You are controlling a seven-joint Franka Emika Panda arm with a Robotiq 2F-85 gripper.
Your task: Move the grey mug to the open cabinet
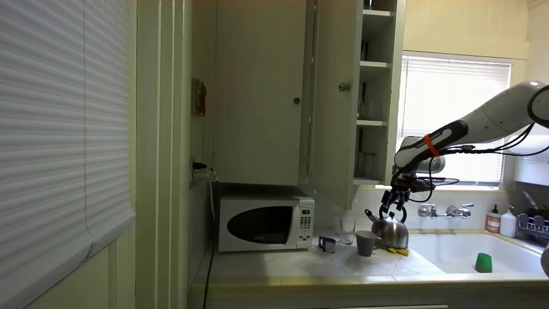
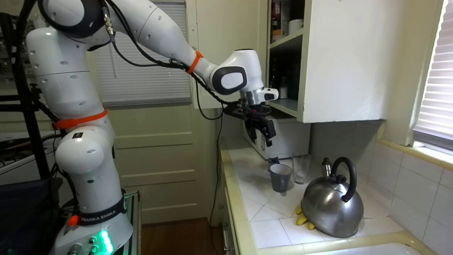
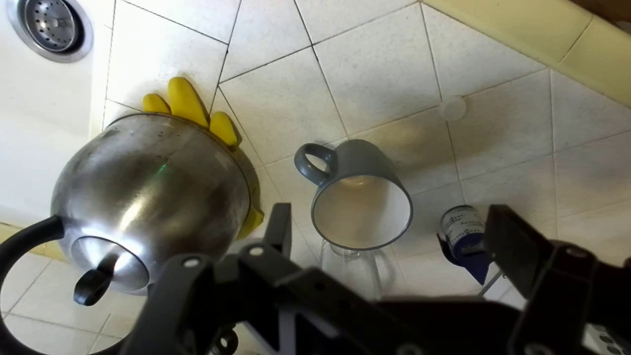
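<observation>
Grey mug (image 2: 279,182) upright on the tiled counter (image 1: 296,267), mouth up, handle turned toward the steel kettle (image 2: 334,207); the two stand apart. Clear glass (image 2: 301,170) just beside the mug. A yellow item (image 3: 185,101) pokes out from under the kettle's edge. A small printed container (image 3: 461,224) with a dark blue part sits near the mug, on the side toward the microwave (image 1: 261,225).

Gripper (image 2: 261,141) hangs above the counter, higher than the mug's rim. Fingers (image 3: 279,228) released and spread wide; in the wrist view the mug shows in the gap between them, farther down.

Open cabinet (image 1: 394,98) on the wall above the counter, its door (image 1: 332,107) swung out. Inside is dim; the lowest shelf (image 1: 366,182) seems to hold glassware. Green cup (image 1: 484,262) in the sink (image 1: 446,253).
</observation>
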